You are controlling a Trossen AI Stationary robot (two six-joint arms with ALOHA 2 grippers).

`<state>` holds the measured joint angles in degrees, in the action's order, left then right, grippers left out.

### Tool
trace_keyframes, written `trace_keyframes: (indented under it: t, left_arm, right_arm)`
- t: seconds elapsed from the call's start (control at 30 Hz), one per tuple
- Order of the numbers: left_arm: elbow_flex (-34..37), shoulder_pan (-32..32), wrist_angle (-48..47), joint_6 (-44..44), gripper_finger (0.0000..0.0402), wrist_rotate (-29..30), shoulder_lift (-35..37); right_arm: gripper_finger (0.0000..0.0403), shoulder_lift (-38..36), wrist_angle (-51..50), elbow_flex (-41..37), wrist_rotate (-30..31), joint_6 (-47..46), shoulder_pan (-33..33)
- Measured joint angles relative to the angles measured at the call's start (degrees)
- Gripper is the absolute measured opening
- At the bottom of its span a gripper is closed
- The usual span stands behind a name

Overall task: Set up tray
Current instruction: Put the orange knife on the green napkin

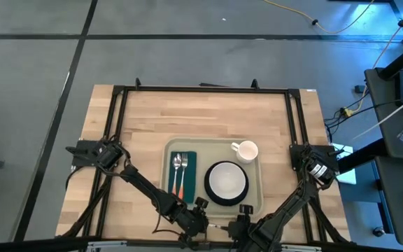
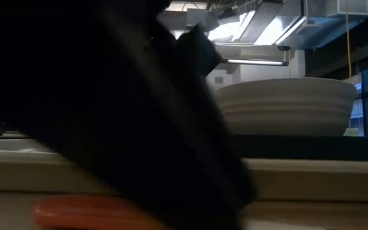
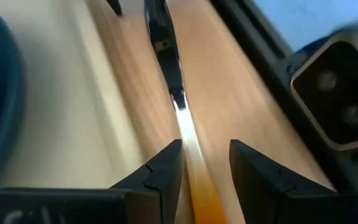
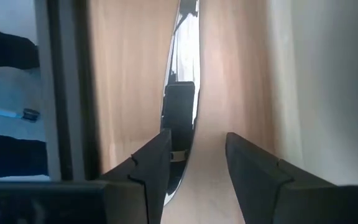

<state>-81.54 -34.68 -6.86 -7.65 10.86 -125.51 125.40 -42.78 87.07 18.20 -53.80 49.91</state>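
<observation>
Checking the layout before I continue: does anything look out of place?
Yes. The orange-handled knife lies on the bare table beside the tray, not on it with the other cutlery. The left tool straddles its handle and the right tool its blade, both open.

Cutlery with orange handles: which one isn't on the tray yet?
The knife on the bare wooden table beside the tray, lying between the left gripper's open fingers. The other two rest on the green napkin inside the tray.
</observation>
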Motion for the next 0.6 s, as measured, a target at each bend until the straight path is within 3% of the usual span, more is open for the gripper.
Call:
trace_keyframes:
  t: [0.43,0.6]
  left_arm:
    - [0.07,-0.19,-6.82,-9.21,0.0127,-2.08,-0.02]
    - [0.09,-0.59,-7.04,-13.02,0.0102,-1.40,-0.04]
  right_arm:
    - [0.0158,0.02,0.04,-0.07,0.50,1.90,-1.16]
    - [0.0158,0.02,0.04,-0.07,0.50,1.78,-1.16]
